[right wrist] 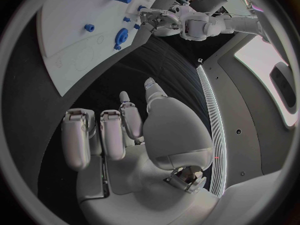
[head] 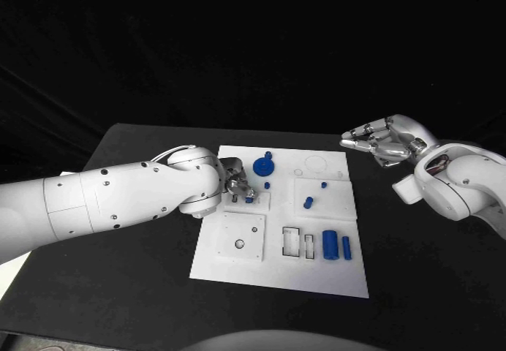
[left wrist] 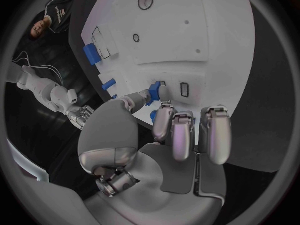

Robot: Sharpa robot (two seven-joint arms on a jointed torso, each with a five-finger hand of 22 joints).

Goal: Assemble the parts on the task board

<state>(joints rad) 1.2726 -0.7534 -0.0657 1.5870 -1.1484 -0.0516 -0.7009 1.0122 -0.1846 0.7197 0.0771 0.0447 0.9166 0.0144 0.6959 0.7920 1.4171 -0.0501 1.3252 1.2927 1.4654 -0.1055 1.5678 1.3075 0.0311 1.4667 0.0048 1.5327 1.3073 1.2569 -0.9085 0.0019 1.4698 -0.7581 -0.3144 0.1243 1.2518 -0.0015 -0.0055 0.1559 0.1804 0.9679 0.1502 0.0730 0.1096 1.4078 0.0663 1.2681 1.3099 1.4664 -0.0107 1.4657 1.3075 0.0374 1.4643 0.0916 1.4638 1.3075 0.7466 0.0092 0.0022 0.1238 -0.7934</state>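
I've got the white board (head: pixel 316 281) sitting in the middle of the black table (head: pixel 126 292), and my left hand (head: pixel 236 184) is parked over its upper-left part, roughly ten o'clock from the board's centre. From the left wrist camera I can see the left hand (left wrist: pixel 178 135) pinching a small blue block (left wrist: pixel 154 92) between thumb and fingertip, right down against the board (left wrist: pixel 206 30) beside a little rectangular slot (left wrist: pixel 184 89); the other fingers hang loosely curled beside it. Whether the block is already seated in anything I can't tell from here. Up at eleven o'clock on the board there's a blue gear (head: pixel 262 167) with a small knob above it, and near the middle a short blue peg (head: pixel 308 202) stands with a tiny blue stud (head: pixel 322 184) just above it. Down at about four o'clock a blue cylinder (head: pixel 330 244) lies beside a thinner blue bar (head: pixel 346 248), just right of two framed rectangular pockets (head: pixel 297 242). At seven o'clock there's a raised square plate (head: pixel 240 236) with a round hole in it. My right hand (head: pixel 382 142) is off the board entirely, hovering over the table past the board's two o'clock corner, fingers curled inward with nothing in them. The right wrist camera backs that up: the right hand (right wrist: pixel 119 135) is bent in over bare table, holding nothing, with the board (right wrist: pixel 75 40) well apart from it.
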